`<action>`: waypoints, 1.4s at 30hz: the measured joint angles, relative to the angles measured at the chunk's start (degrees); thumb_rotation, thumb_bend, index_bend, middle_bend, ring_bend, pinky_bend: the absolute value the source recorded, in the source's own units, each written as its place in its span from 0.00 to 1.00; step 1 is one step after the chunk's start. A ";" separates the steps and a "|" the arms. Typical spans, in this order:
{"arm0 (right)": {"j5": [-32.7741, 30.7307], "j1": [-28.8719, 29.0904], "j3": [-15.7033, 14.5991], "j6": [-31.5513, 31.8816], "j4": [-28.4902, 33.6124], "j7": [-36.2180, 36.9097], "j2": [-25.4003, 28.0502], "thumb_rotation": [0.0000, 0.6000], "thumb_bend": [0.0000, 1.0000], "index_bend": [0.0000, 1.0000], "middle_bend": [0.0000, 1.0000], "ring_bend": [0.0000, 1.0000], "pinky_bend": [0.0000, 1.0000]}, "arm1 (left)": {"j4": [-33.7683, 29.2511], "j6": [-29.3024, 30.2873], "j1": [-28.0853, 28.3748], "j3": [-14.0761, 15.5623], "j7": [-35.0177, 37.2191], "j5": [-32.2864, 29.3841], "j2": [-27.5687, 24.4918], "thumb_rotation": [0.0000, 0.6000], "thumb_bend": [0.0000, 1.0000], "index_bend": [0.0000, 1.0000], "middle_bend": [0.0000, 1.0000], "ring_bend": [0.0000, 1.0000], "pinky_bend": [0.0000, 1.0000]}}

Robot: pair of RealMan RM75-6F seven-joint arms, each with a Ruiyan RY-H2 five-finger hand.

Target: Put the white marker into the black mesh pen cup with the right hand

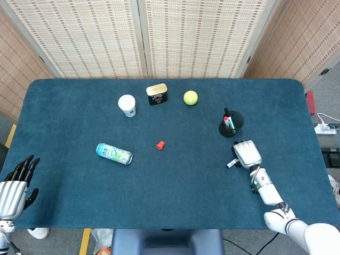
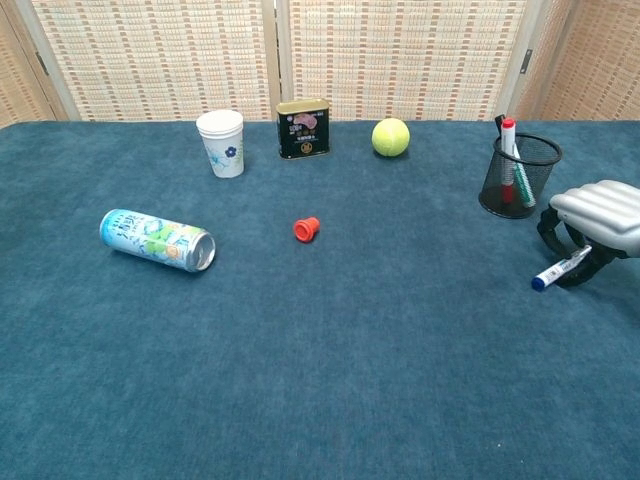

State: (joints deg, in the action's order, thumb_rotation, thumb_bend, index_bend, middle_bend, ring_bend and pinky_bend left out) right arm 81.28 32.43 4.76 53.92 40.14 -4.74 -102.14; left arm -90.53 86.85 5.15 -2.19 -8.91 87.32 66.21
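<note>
The white marker (image 2: 560,269) with a blue cap sticks out to the left from under my right hand (image 2: 600,215), which pinches it low over the table near the right edge. In the head view the marker (image 1: 231,162) shows at the left side of the same hand (image 1: 246,153). The black mesh pen cup (image 2: 519,177) stands upright just behind the hand and holds a red-capped marker and other pens; from above the cup (image 1: 231,123) lies a short way beyond the hand. My left hand (image 1: 15,183) hovers over the table's near left corner, fingers extended, holding nothing.
A red cap (image 2: 306,229) lies mid-table. A drink can (image 2: 157,240) lies on its side at the left. Along the back stand a paper cup (image 2: 221,143), a dark tin (image 2: 302,127) and a tennis ball (image 2: 390,137).
</note>
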 measured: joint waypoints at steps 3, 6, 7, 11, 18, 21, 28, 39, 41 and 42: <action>-0.30 -0.10 0.24 0.33 0.11 -0.41 -0.04 1.00 0.03 0.83 0.63 0.63 0.89 | -0.02 -0.03 0.00 -0.04 0.09 -0.09 -0.04 1.00 0.30 0.08 0.02 0.10 0.33; -0.40 -0.20 0.35 0.69 0.42 -0.44 0.12 1.00 0.03 0.84 0.63 0.63 0.89 | -0.05 0.01 -0.01 -0.01 0.07 -0.01 -0.05 1.00 0.30 0.08 0.02 0.10 0.33; -0.40 -0.22 0.36 0.79 0.53 -0.44 0.19 1.00 0.03 0.84 0.63 0.63 0.89 | -0.05 0.02 -0.01 0.01 0.03 0.04 -0.03 1.00 0.30 0.08 0.02 0.10 0.33; -0.30 -0.35 0.33 1.31 1.25 -0.28 0.64 1.00 0.03 0.84 0.63 0.63 0.89 | -0.09 -0.03 0.01 0.09 -0.20 0.12 0.00 1.00 0.30 0.08 0.02 0.10 0.33; -0.10 -0.69 0.11 2.25 1.07 -1.12 0.72 1.00 0.03 0.77 0.63 0.63 0.89 | -0.19 -0.02 -0.01 0.12 -0.30 0.13 0.02 1.00 0.30 0.08 0.02 0.10 0.33; -0.43 -0.84 0.28 2.46 0.83 -2.38 0.40 1.00 0.03 0.71 0.63 0.63 0.89 | -0.21 -0.02 -0.02 0.12 -0.25 0.12 -0.01 1.00 0.30 0.08 0.02 0.10 0.33; -1.65 -1.11 0.72 1.88 1.57 -4.56 -0.03 1.00 0.04 0.48 0.57 0.57 0.89 | -0.26 0.00 -0.04 0.11 -0.16 0.10 -0.08 1.00 0.30 0.08 0.02 0.10 0.33; -5.07 -1.45 1.66 -1.26 5.16 -8.59 0.43 1.00 0.04 0.73 0.57 0.65 0.97 | -0.36 0.13 -0.12 0.03 0.18 -0.01 -0.23 1.00 0.30 0.09 0.02 0.10 0.33; -5.00 -1.52 1.81 -0.55 5.46 -8.32 0.39 1.00 0.04 0.79 0.58 0.67 0.97 | -0.37 0.06 -0.11 0.02 0.15 -0.06 -0.22 1.00 0.30 0.09 0.02 0.10 0.33; -4.88 -1.55 1.86 -0.09 5.59 -8.08 0.39 1.00 0.05 0.81 0.59 0.67 0.98 | -0.38 0.03 -0.10 0.02 0.15 -0.07 -0.23 1.00 0.30 0.09 0.02 0.10 0.33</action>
State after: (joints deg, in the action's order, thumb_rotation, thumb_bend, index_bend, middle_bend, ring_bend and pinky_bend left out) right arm 76.40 30.88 6.62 53.83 45.73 -12.82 -101.76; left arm -90.92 86.89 5.06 -2.17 -8.76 87.25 65.98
